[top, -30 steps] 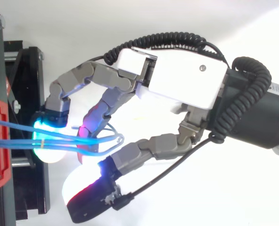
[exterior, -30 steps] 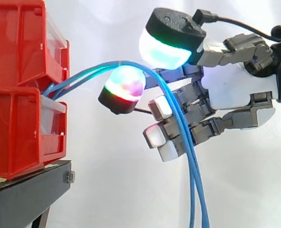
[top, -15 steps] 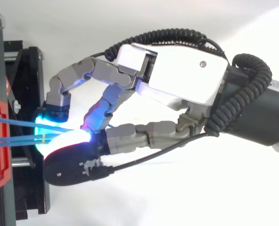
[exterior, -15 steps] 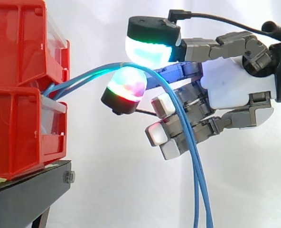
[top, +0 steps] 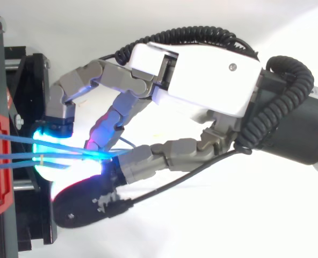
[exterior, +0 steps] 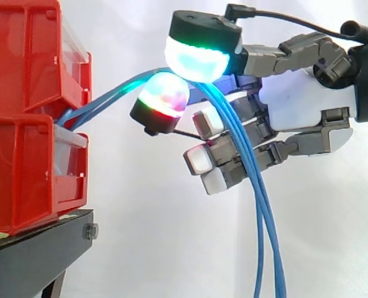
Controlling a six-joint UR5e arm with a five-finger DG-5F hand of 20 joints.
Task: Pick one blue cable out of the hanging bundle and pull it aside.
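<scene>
Red bins (exterior: 28, 124) on black stand (exterior: 41, 245), ahead of hand (exterior: 302, 108) | thumb and finger pads (exterior: 196, 59) pinched on blue cables (exterior: 262, 211) at bundle crest, strands drop past its lower fingers | step: grasp made, one strand or several unclear | next: draw sideways, gently | no print legible

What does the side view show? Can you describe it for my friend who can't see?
A robot hand reaching in from the right pinches a bundle of blue cables between glowing fingers. The cables arch out of stacked red bins on a black stand at the left, then hang down.
</scene>
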